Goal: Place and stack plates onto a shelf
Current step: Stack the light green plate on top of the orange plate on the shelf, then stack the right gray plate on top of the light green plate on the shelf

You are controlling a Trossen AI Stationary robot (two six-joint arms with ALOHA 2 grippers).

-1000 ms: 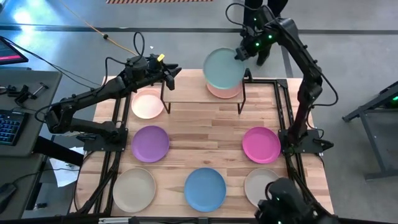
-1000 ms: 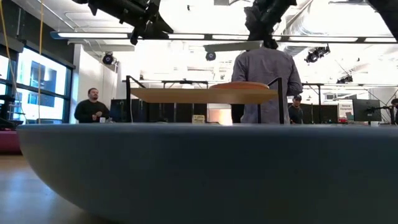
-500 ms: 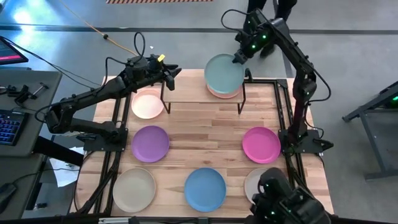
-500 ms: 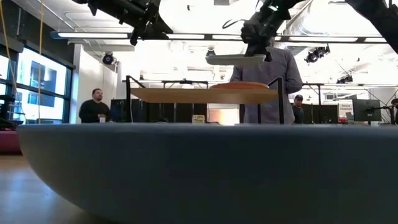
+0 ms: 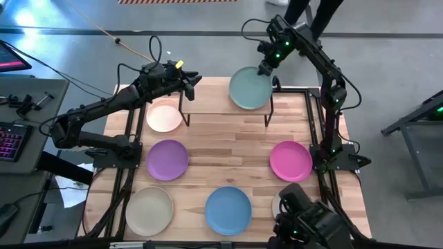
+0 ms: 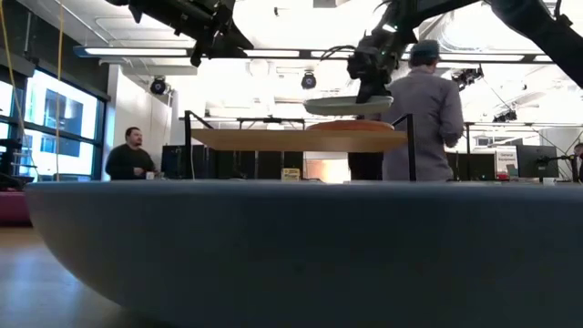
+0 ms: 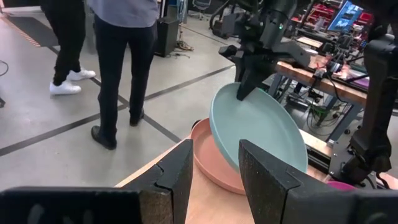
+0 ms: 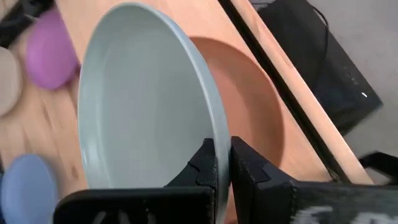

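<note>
Teal plate (image 5: pixel 249 88) pinched by right hand (image 5: pixel 265 68) above pink plate (image 8: pixel 249 134).

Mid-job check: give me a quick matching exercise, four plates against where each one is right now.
Plates:
1. teal plate
2. pale pink plate under it
3. magenta plate
4. purple plate

Places:
A. tabletop, right arm's side
B. lying on the shelf
C. tabletop, left arm's side
D. rim pinched in the right tool, above the shelf

Pairs: 1-D, 2-B, 3-A, 4-C
</note>
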